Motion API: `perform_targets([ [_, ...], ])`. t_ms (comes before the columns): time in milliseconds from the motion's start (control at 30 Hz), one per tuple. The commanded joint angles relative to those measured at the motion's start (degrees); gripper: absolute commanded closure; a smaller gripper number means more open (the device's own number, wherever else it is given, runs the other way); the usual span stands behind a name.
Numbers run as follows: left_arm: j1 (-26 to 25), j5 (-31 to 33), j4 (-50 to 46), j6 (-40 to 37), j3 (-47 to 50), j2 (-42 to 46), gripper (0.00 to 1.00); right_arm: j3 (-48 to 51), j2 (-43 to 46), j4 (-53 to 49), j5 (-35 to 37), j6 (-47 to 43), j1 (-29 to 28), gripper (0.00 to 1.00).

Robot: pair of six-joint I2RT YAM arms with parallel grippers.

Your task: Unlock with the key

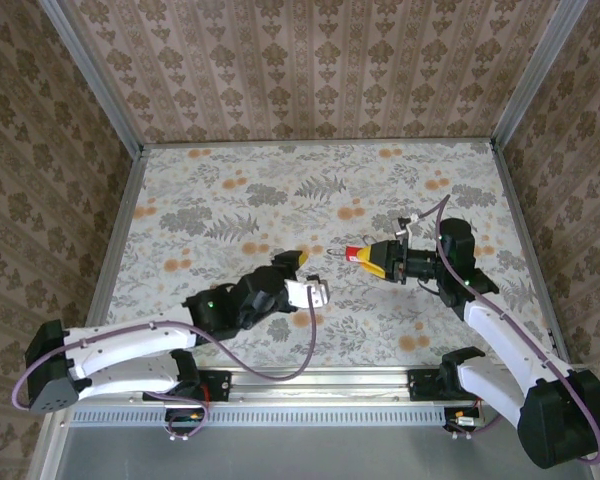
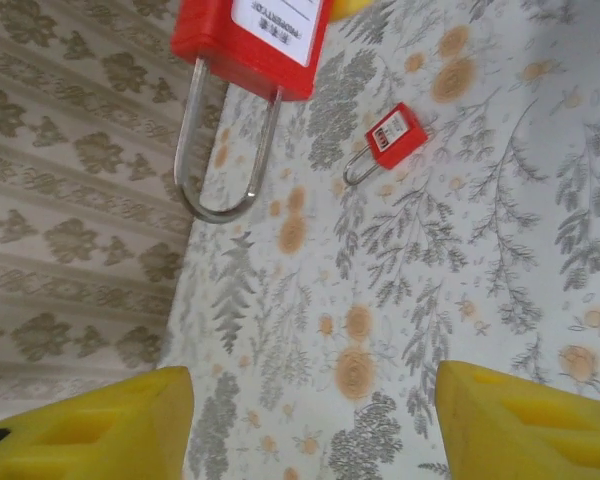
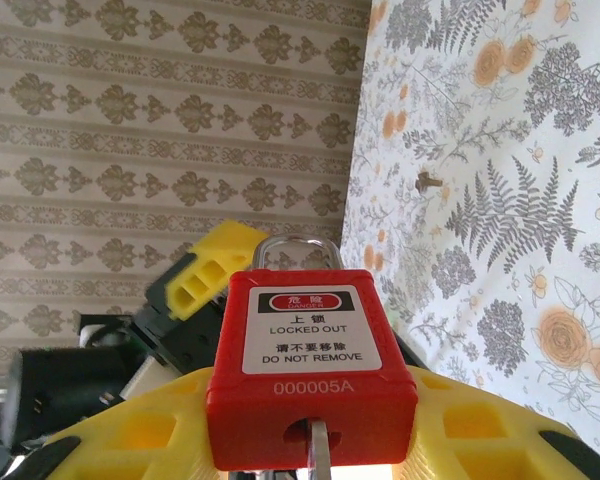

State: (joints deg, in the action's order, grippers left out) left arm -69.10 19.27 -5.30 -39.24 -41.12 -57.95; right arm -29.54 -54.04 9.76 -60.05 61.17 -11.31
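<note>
My right gripper (image 1: pixel 373 256) is shut on the body of a red padlock (image 1: pixel 354 251) and holds it above the table, shackle pointing left. In the right wrist view the padlock (image 3: pixel 312 350) shows its "LOCKED OUT" label, with yellow fingers (image 3: pixel 130 440) on both sides. The metal blade of the key (image 3: pixel 320 452) sits in the keyhole on its underside; the key's head is hidden. My left gripper (image 1: pixel 302 265) stands open just left of the shackle, nothing between its fingers (image 2: pixel 90 425). In the left wrist view the padlock (image 2: pixel 250 35) hangs at the top, closed shackle (image 2: pixel 220 150) below it.
A second, smaller red padlock (image 2: pixel 395 135) lies on the floral tablecloth (image 1: pixel 280 190) beyond the held one. A small brown object (image 3: pixel 427 183) lies on the cloth; I cannot tell what it is. Patterned walls (image 1: pixel 310 60) close in the table on three sides.
</note>
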Motion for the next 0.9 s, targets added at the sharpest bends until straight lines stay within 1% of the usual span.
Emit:
perform_targets([
  [0,3.9,-11.3,-11.0,4.5,-7.7,2.1,0.38,0.8,1.0,-1.8,-1.1,-3.1,-0.5,0.72],
  [67,4.1,-12.5,-14.9,4.2,-9.9,1.0,0.39,0.8,1.1,-1.7,-1.0,-3.5,-0.6,0.72],
  [133,4.3,-13.8,-18.3,4.3,-12.4,-0.8,0.43,0.6,1.2,-2.4,-0.8,-4.3,-0.8,0.72],
  [267,5.8,-20.2,-23.1,5.5,-16.5,-3.9,0.52,0.4,1.3,-3.4,-0.5,-5.4,-1.1,0.72],
  [367,7.4,-25.1,-24.1,5.6,-18.2,-5.2,0.58,0.4,1.3,-3.8,-0.3,-5.9,-1.5,0.72],
  [667,11.8,-32.0,-25.9,5.5,-24.9,-12.0,0.59,0.5,1.6,-4.8,0.1,-7.2,-2.6,0.73],
  [867,12.8,-33.5,-26.2,5.6,-27.6,-16.7,0.59,0.3,1.6,-4.9,0.5,-7.5,-3.0,0.73],
])
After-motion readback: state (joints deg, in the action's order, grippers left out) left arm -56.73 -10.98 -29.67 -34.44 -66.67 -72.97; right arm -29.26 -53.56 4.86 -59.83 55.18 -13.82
